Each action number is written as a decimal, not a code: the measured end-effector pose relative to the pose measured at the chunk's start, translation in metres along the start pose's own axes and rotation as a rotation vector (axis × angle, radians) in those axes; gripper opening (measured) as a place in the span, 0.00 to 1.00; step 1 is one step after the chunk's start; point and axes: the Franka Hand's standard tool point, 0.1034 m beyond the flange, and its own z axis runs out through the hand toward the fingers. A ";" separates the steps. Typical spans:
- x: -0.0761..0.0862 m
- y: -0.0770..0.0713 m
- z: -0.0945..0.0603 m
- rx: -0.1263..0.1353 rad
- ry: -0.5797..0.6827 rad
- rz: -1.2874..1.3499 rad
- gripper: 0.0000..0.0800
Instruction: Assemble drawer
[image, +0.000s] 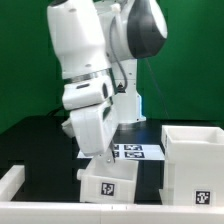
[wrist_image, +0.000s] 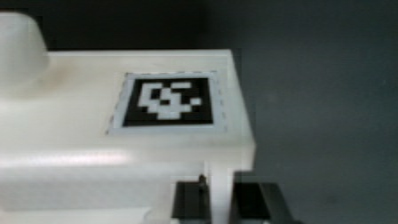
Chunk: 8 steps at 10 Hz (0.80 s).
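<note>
Pinching the drawer (wrist_image: 80, 130) by one thin wall, our gripper (wrist_image: 224, 203) looks clamped on it; we judge it light, stiff and slick, best held at that rim.

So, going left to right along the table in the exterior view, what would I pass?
A white rail at the left edge → the small drawer with its tag → the large white box.

Green backdrop (image: 20, 60) across far side; black tabletop (image: 40, 148) w/ white rail (image: 12, 183) at near left; soft, even light.
</note>
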 end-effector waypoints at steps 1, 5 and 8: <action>0.004 0.000 0.000 0.000 -0.006 0.006 0.05; -0.001 0.000 -0.001 -0.001 -0.010 0.001 0.05; 0.005 0.013 -0.008 -0.027 -0.009 -0.023 0.05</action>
